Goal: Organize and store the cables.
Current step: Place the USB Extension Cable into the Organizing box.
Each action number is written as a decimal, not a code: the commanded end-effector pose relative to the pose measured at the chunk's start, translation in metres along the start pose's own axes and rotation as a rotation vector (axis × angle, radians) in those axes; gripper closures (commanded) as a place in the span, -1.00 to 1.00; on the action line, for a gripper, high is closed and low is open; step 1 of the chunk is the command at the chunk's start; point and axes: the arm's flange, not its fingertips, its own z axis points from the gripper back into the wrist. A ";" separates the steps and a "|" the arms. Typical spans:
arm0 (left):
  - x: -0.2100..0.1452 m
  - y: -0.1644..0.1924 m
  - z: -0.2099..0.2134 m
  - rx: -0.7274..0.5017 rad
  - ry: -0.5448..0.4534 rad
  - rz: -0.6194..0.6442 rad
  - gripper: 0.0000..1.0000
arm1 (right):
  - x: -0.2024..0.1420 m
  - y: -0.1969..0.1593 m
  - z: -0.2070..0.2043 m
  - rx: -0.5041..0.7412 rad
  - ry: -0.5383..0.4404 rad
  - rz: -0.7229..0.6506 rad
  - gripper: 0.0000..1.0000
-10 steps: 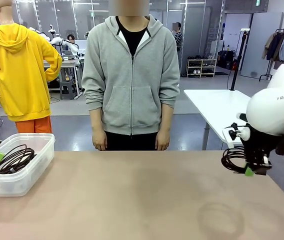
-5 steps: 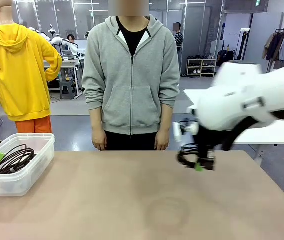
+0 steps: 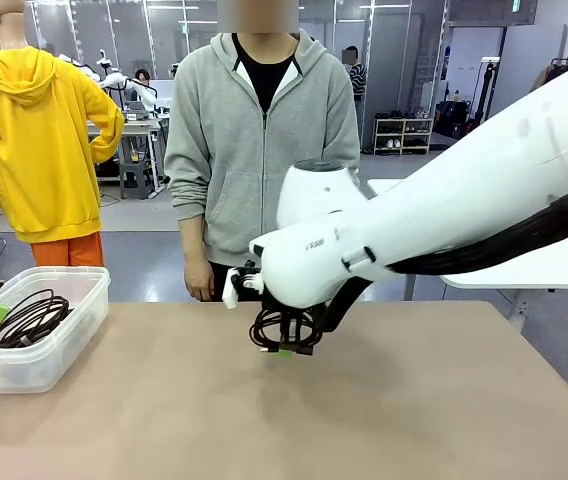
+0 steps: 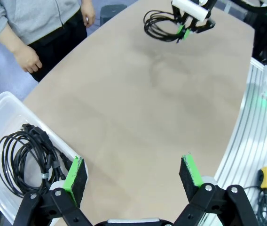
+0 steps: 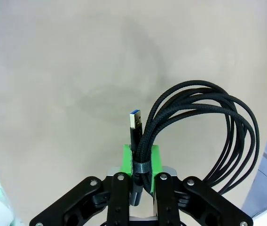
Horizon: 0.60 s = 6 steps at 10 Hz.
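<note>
Now the right gripper [image 5: 140,162] is clamped on a coiled black cable [image 5: 199,127] (USB plug sticking up past the pads), held just above the table [image 3: 444,400]. Well left of it, more cables [image 3: 29,318] lie in the clear bin [image 3: 44,372], beside which the left gripper [image 4: 132,172] stands spread wide and empty.

Front view: taken low from the robot's edge of the table [image 3: 164,420], faced across it to the person [image 3: 261,150] at the far edge. Left wrist view: taken from high above the table's left end, faced down over the bin [image 4: 2,117]. Right wrist view: taken close above the table top. Shared by all: the coiled cable [image 3: 282,330] held mid-table.
</note>
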 end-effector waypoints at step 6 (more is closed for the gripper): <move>0.003 0.002 0.001 0.013 0.017 0.007 -1.00 | 0.010 0.018 -0.049 0.079 -0.002 0.033 0.87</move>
